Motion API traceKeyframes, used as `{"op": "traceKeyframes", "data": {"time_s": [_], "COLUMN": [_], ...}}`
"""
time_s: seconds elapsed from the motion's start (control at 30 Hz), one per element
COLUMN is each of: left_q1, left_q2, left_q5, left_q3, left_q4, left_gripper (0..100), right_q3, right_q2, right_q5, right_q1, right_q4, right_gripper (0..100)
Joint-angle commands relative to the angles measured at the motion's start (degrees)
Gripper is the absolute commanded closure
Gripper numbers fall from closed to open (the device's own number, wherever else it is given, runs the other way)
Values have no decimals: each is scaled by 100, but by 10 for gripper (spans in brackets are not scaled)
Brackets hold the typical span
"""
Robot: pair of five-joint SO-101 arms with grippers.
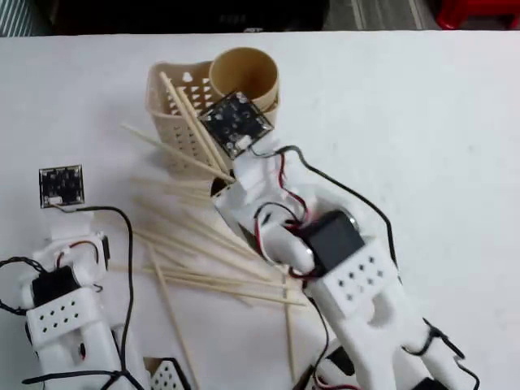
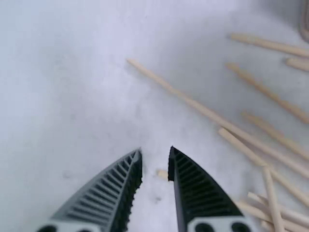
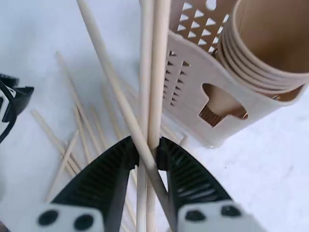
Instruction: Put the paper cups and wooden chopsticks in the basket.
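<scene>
From my station I see the left arm (image 1: 61, 309) and right arm (image 1: 357, 284) as white shells dotted with round holes, with black servos, red and black cables, square black camera boards (image 1: 61, 185), and the left gripper (image 2: 155, 150) and right gripper (image 3: 145, 141) in ribbed black plastic.

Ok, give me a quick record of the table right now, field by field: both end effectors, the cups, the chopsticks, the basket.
basket: beige, perforated, toward the far side of the table
paper cups: nested stack inside the basket
right end effector: shut on held chopsticks, beside the basket
held chopsticks: a few, slanting across the basket
left end effector: open, holding nothing, low over the table
loose chopsticks: scattered before the basket
</scene>
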Motion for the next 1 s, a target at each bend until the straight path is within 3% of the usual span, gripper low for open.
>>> {"op": "traceKeyframes", "data": {"time_s": [0.0,0.2,0.6,0.97], "left_q1": [-31,-31,-31,-31], "left_q2": [-110,-110,-110,-110], "left_q5": [9,9,9,9], "left_q3": [-18,-18,-18,-18], "left_q4": [-132,-132,-132,-132], "left_gripper": [890,890,890,890], "right_q3": [-62,-62,-26,-53], "right_q2": [-338,-418,-330,1218], "right_q5": [-62,-62,-62,-26], "right_q1": [40,57,40,119], "right_q4": [-330,-998,-3380,-5745], "right_gripper": [981,981,981,981]}}
